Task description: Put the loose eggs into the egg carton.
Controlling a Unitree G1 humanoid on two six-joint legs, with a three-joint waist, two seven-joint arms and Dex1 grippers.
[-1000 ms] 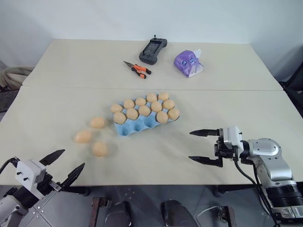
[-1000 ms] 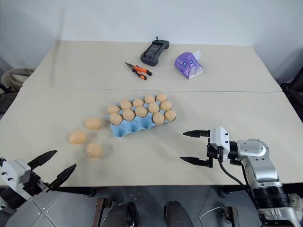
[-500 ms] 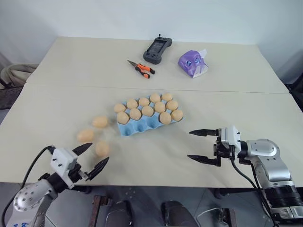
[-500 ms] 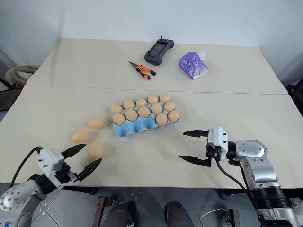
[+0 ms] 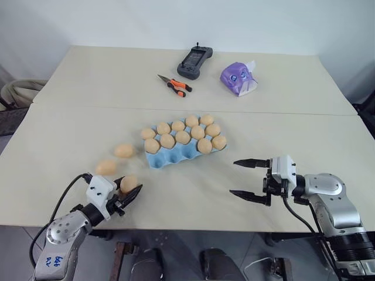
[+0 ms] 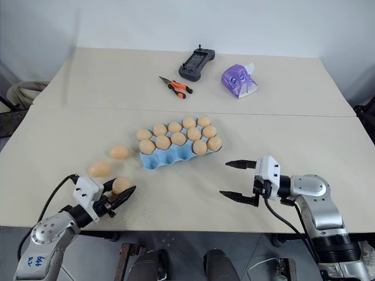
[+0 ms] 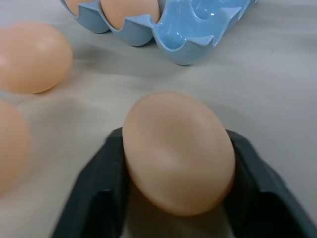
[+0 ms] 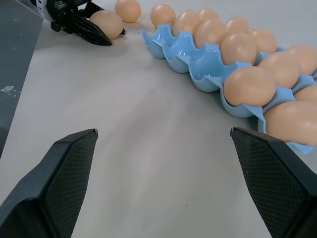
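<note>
Near the table's front left, my left gripper (image 5: 129, 187) is shut on a tan loose egg (image 7: 178, 151), which sits between both black fingers (image 7: 94, 191). The egg rests on or just above the tabletop; I cannot tell which. Two more loose eggs (image 5: 123, 150) (image 5: 106, 167) lie on the table just beyond it. The light blue egg carton (image 5: 176, 158) sits mid-table with several eggs in its back rows and bare cups along its near row. My right gripper (image 5: 234, 177) hovers open to the right of the carton, pointing left, with nothing between its fingers (image 8: 69, 163).
On the far table lie orange-handled pliers (image 5: 173, 84), a black handheld controller (image 5: 193, 60) and a purple tissue packet (image 5: 237, 79). A seam (image 5: 76, 106) runs between the two tabletops behind the carton. The table's front edge (image 5: 193, 227) is close to both grippers.
My left gripper moved forward and right to the nearest loose egg and closed its fingers on it. The right gripper stayed where it was, still open.
</note>
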